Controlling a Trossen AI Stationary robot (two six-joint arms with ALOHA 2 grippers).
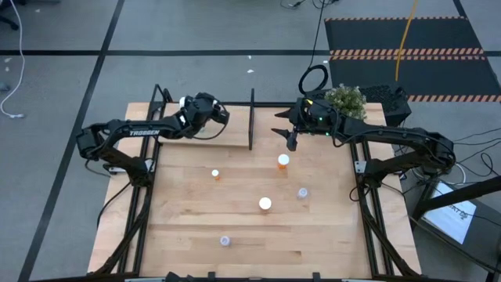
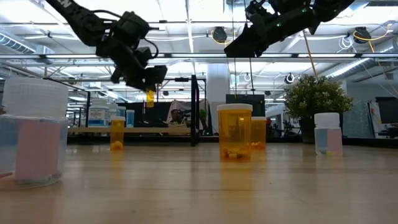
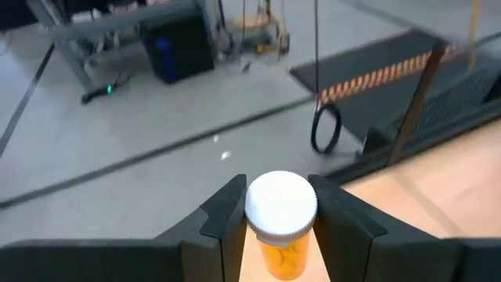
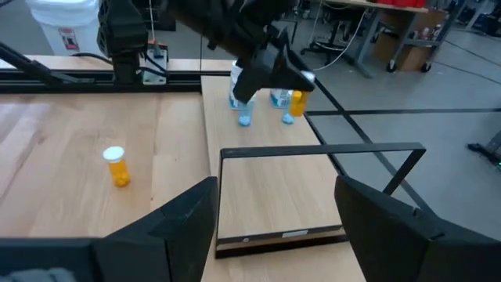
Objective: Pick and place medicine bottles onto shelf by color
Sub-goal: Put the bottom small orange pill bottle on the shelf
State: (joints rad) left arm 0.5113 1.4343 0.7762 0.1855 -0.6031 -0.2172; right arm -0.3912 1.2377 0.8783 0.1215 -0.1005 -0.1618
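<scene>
Orange bottle (image 3: 280, 235), base in view

Left gripper (image 1: 221, 114) clamped, right gripper (image 1: 286, 133) agape.

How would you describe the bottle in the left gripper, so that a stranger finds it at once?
Look at the shelf at the table's far edge, with a black upright frame at its right end. Over the shelf is the left gripper, shut on a held orange bottle with a white cap. Unlike the standing orange bottles, it hangs in the air.
</scene>
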